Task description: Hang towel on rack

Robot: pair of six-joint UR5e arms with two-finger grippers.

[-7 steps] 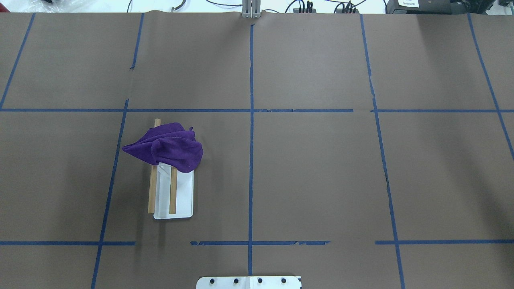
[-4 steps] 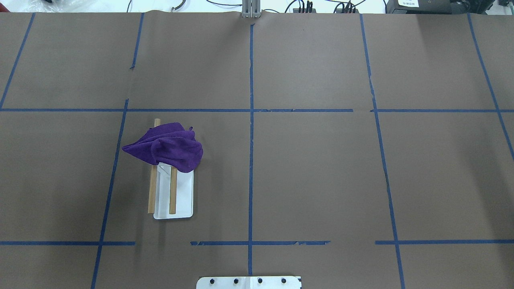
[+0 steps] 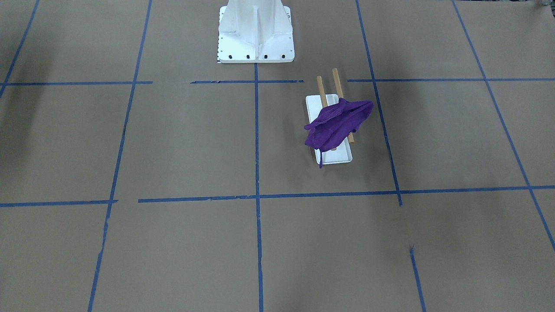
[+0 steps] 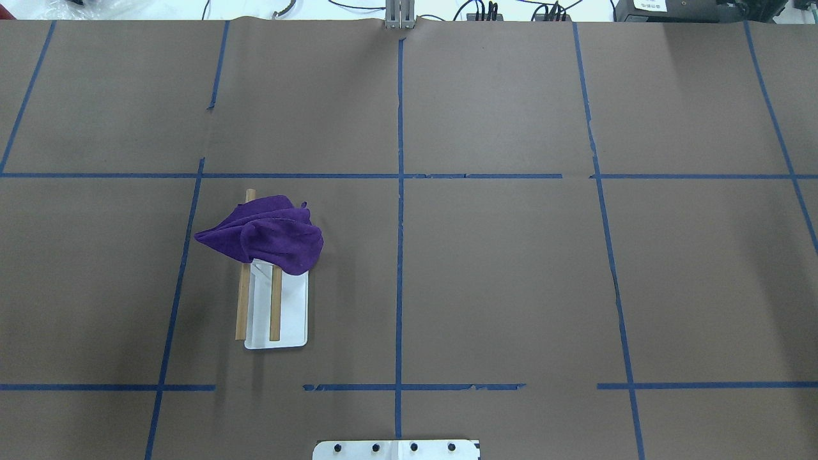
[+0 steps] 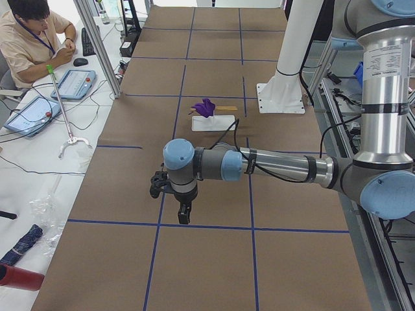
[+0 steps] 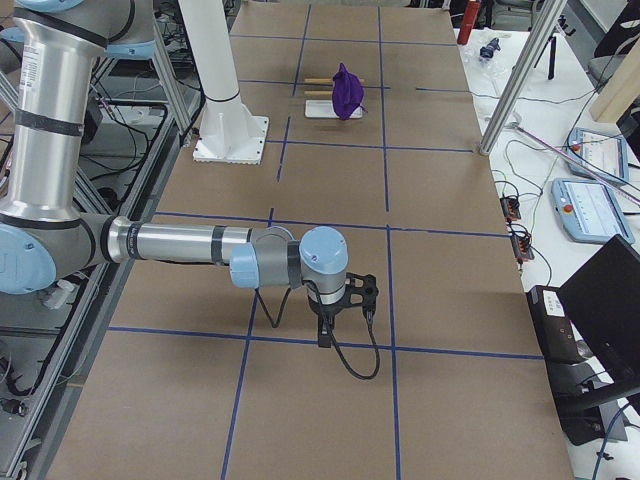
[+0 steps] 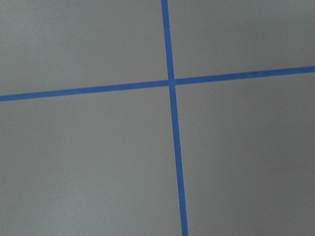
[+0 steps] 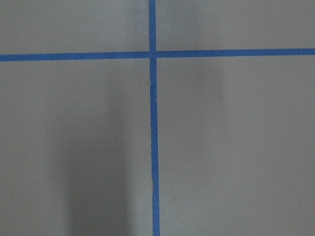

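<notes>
Nothing changes: towel (image 4: 268, 233) stays draped on rack (image 4: 275, 310), far from left gripper (image 5: 184, 214) and right gripper (image 6: 324, 335), whose openness cannot be told; hanging seems done.

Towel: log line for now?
towel: bunched over far end of rack | left tool: far from towel, state unclear | right tool: far from towel, state unclear

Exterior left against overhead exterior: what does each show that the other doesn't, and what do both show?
Only exterior left: the left arm with the left gripper pointing down, far from the rack, and a seated operator. Only overhead exterior: both wooden rails lengthwise, bare at one end. Both: the purple towel bunched over the rack's other end, and the blue tape grid.
</notes>
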